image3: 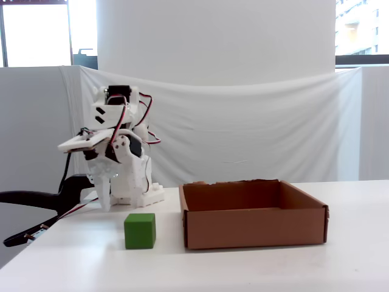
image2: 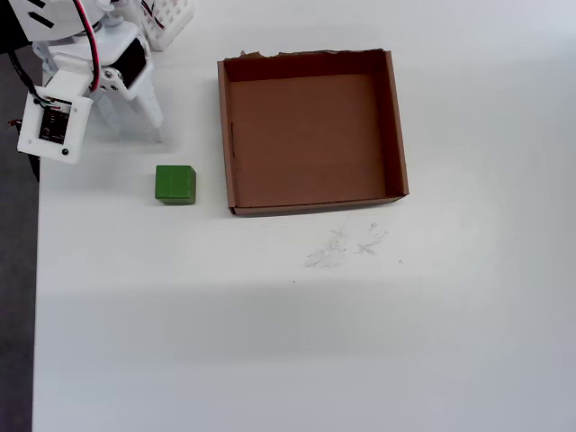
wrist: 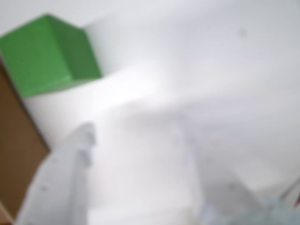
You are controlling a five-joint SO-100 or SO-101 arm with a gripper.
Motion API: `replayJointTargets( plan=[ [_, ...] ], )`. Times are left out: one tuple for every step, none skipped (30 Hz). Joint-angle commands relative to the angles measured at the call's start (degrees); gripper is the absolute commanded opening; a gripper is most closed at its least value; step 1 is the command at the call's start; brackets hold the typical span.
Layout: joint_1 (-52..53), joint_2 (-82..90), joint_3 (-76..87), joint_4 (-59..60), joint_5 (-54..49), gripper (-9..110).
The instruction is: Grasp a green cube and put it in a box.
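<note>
The green cube (image2: 175,184) rests on the white table, a short gap to the left of the box (image2: 223,135) in the overhead view. The box is a shallow brown cardboard tray with nothing in it. In the fixed view the cube (image3: 140,230) sits in front of the arm and left of the box (image3: 255,228). My gripper (image2: 135,121) hangs over the table behind the cube, apart from it. The blurred wrist view shows my gripper (wrist: 136,131) open and empty, the cube (wrist: 47,54) at the upper left, and the box (wrist: 14,154) wall along the left edge.
The arm's white slotted base (image2: 166,22) stands at the top of the overhead view. The table's left edge (image2: 36,270) runs close to the arm. A black clamp (image3: 36,201) juts out at the left. Faint scuff marks (image2: 342,247) lie before the box.
</note>
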Motion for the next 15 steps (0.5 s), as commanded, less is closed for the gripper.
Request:
replayJointTargets(
  plan=[
    [0.26,0.35,-0.53,0.44,0.18,26],
    [0.18,-0.09,-0.97,0.35,0.00,26],
    [0.09,-1.05,-1.85,0.09,-0.09,27],
    [0.00,-2.46,-3.08,-0.35,-0.26,28],
    [0.00,-4.31,-4.75,-0.88,-0.26,28],
    [-0.09,-6.50,-6.50,-1.49,-0.26,29],
    [-0.35,-8.96,-8.61,-2.37,-0.26,29],
    [-0.62,-11.87,-10.72,-3.34,-0.35,30],
    [-0.88,-15.03,-13.01,-4.48,-0.35,31],
    [-1.05,-18.19,-15.21,-5.54,-0.35,32],
    [-1.23,-21.27,-17.49,-6.50,-0.35,32],
    [-1.32,-24.43,-19.86,-7.29,-0.35,32],
    [-1.41,-27.69,-22.32,-8.17,-0.35,33],
    [-1.49,-31.03,-24.70,-8.96,-0.35,33],
    [-1.76,-34.37,-27.25,-9.67,-0.35,33]
  ],
)
